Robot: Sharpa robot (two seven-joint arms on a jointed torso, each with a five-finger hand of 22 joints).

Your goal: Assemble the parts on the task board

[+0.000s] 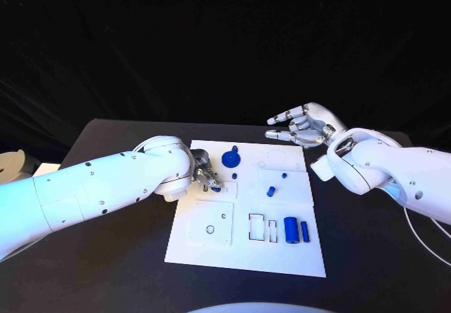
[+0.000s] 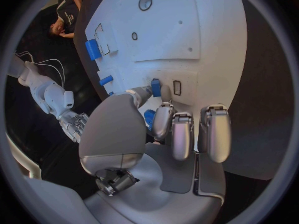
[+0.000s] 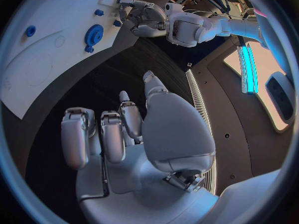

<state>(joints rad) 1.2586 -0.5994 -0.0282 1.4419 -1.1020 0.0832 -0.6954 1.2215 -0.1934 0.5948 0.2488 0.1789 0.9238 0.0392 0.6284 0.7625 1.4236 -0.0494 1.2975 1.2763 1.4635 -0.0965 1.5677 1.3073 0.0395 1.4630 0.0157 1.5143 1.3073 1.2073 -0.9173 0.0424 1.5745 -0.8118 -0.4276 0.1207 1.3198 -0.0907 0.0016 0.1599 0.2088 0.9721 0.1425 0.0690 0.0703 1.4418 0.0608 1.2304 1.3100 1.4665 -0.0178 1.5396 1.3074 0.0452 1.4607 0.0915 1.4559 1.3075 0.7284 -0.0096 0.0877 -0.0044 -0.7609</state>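
Note:
The white task board (image 1: 246, 251) lies mid-table. My left hand (image 1: 204, 173) is low over the board's left-middle part and pinches a small blue part (image 2: 150, 118) between thumb and a finger, beside a small rectangular slot (image 2: 177, 87). A blue gear (image 1: 231, 158) stands just beyond it, also seen in the right wrist view (image 3: 94, 34). A blue peg (image 1: 270, 192) and two tiny blue pieces (image 1: 234, 175) stand near the board's middle. Two blue blocks (image 1: 291, 229) lie at its near right. My right hand (image 1: 301, 127) hovers past the board's far right corner, fingers apart, holding nothing.
Empty cut-out slots (image 1: 255, 225) lie next to the blue blocks, and a raised square plate (image 1: 210, 222) with a small ring hole covers the board's near left. Black tabletop (image 1: 376, 261) surrounds the board. A pale object (image 1: 12, 163) sits at the far left edge.

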